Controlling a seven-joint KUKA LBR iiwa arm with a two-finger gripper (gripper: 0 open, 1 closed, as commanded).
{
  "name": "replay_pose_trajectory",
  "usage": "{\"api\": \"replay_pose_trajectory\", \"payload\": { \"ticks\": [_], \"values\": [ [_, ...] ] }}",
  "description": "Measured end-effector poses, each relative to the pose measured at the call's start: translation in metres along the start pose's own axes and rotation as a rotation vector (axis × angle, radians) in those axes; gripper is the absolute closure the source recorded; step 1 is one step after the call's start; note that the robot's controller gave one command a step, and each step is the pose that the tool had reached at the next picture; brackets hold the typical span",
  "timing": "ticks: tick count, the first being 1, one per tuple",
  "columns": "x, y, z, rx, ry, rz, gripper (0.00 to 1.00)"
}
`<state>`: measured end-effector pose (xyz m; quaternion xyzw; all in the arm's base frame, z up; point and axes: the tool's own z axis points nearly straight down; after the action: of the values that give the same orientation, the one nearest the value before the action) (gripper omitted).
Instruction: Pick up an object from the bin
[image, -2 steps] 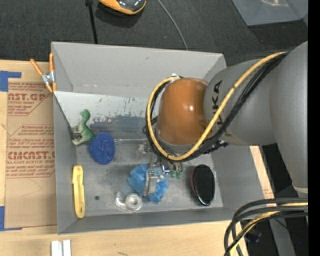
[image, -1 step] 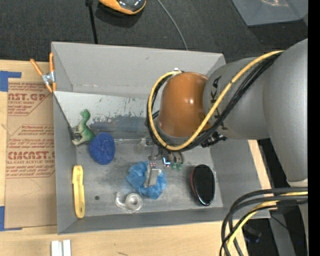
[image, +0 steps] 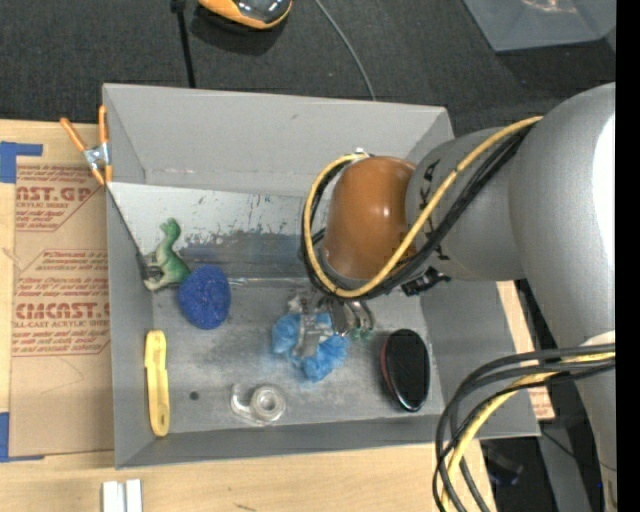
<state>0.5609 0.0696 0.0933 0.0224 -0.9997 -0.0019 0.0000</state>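
The arm (image: 540, 200), a broad grey tube strung with yellow cables, sits nearest the lens. Its glossy orange cover (image: 365, 220) hangs just above the wad (image: 312, 352). That wad is the thing in play: a pale blue, crumpled, soft-looking lump on the bin (image: 270, 130) floor. The gripper (image: 320, 328) is planted on the wad's top, metal parts sunk among its folds. Whether the claw is released or clenched there I cannot tell, since the cover and the folds hide the gap.

The main risk, as I judge it, is a shallow bite. The wad looks limp and uneven, so a pinch may catch only a loose flap and the rest could sag out on the lift. A black oval (image: 405, 370), smooth and shiny, lies just right of the wad; a sideways drift could nudge it or drag it along.

The other things lie further off:
- Left of the wad and a little up-view is a deep blue ball (image: 205, 297), fuzzy and round.
- Beyond the ball is a green dinosaur (image: 168, 258), hard plastic by the look.
- Down-view and left of the wad lies a clear ring (image: 258, 403), glassy.
- Well apart to the left lies a yellow strip (image: 156, 382), long, flat and thin.
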Motion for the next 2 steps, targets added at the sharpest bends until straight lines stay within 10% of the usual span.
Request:
{"api": "replay_pose_trajectory", "payload": {
  "ticks": [2],
  "values": [
    [0.0, -0.0001, 0.0, -0.001, 0.0, 0.001, 1.0]
  ]
}}
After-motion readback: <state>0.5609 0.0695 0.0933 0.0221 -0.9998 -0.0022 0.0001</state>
